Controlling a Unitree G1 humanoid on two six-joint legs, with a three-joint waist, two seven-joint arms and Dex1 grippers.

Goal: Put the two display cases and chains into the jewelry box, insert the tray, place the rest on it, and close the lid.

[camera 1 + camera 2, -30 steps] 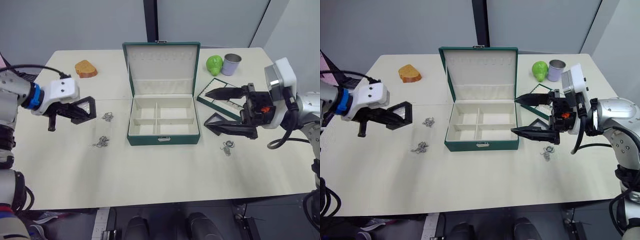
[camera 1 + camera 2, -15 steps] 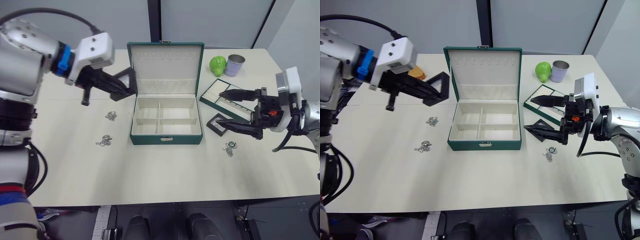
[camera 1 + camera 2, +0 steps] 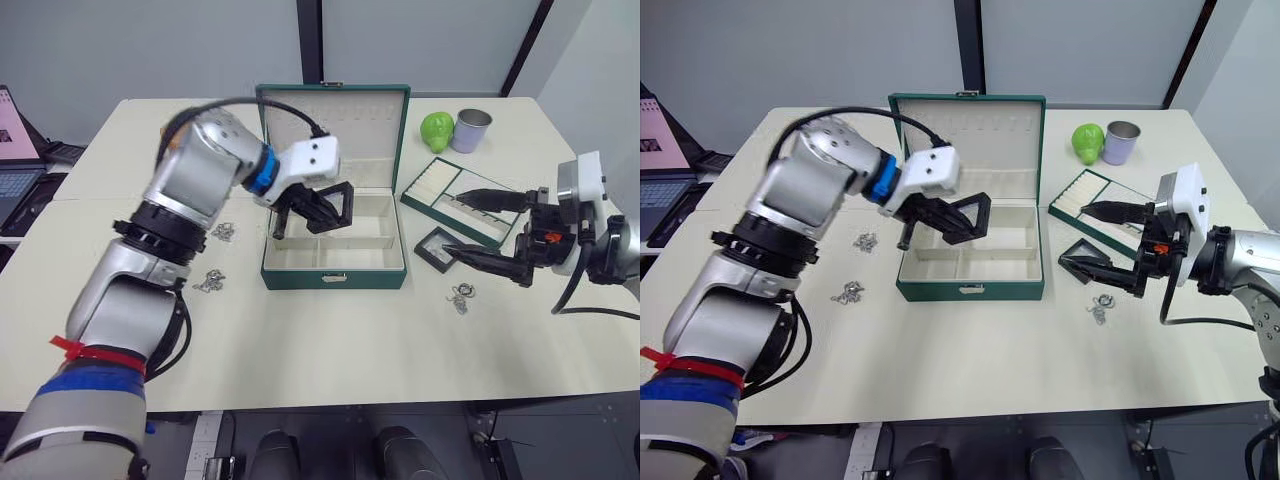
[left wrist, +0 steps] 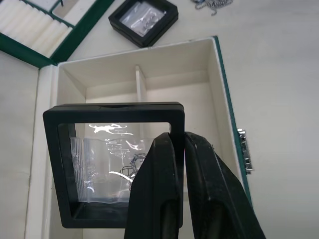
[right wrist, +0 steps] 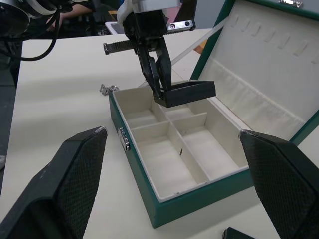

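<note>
The jewelry box [image 3: 333,235] is standing open at the table's [image 3: 300,340] far-centre edge. One display case [image 4: 115,160] is being pinched by its rim in the closed left gripper [image 4: 178,149] above the compartments; a divider could be struck. The right gripper [image 3: 478,228] is being held wide open, empty.

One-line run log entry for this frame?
left pincer: shut on display case, over open jewelry box | right pincer: open | second case: on table
</note>
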